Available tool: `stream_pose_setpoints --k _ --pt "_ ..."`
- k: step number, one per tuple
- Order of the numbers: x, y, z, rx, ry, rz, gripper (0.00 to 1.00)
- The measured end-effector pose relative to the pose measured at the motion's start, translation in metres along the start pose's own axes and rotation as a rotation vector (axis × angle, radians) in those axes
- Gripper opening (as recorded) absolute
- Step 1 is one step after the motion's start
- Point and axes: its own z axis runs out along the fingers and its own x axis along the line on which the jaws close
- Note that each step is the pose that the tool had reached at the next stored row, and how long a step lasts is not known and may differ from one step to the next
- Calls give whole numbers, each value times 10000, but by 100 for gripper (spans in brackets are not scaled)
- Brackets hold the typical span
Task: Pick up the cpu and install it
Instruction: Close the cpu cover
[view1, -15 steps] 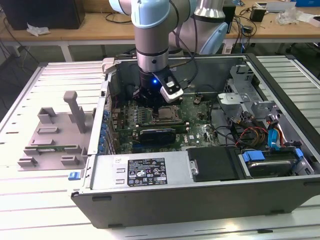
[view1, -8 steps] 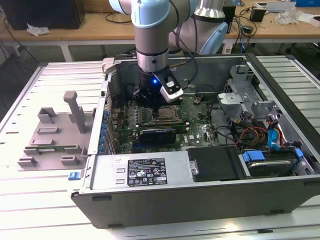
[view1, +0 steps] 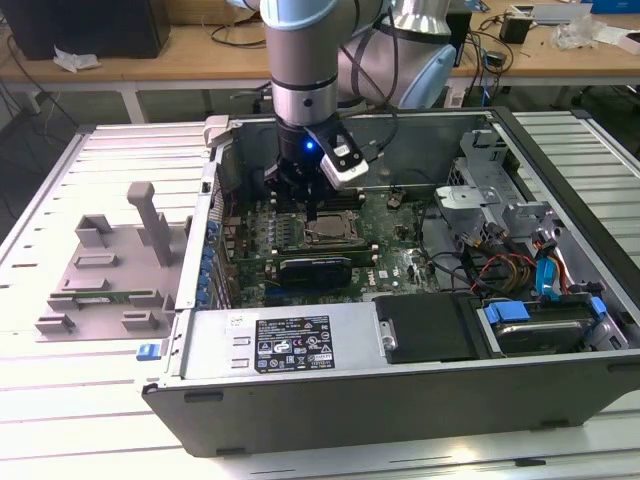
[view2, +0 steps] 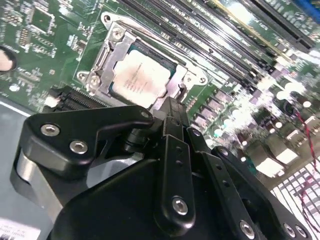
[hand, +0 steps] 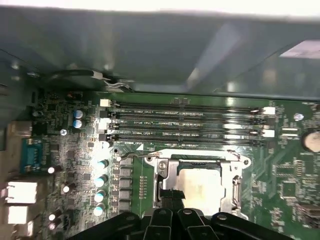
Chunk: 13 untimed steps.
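The cpu (view1: 330, 229) is a small silver-grey square lying flat in the motherboard socket inside the open computer case (view1: 400, 400). Both wrist views show the cpu (view2: 142, 80) (hand: 200, 187) seated within the socket's metal frame (view2: 112, 47). My gripper (view1: 312, 215) hangs over the socket. Its black fingers are pressed together, and the gripper's tip (view2: 172, 106) (hand: 172, 195) sits at one edge of the cpu. Nothing is held between the fingers.
Memory slots (hand: 185, 122) run alongside the socket. A long black card (view1: 315, 270) lies just in front of it, then a labelled metal box (view1: 290, 340). Drive bays and cables (view1: 510, 270) fill the case's right side. A grey tray with posts (view1: 110, 270) stands outside at the exterior view's left.
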Motion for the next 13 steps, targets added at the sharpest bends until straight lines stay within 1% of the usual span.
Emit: stream_pose_setpoints --k 1,2,3,8,9,13 --pt "-2 2 -64 3 0 -1 11" --pt "-4 4 -111 5 -1 0 11" --pt "-4 5 -137 5 -1 0 11" --pt "-14 5 -144 10 1 0 11" --pt "-34 4 -144 11 0 1 11" --pt "-201 -4 -137 8 -1 0 11"
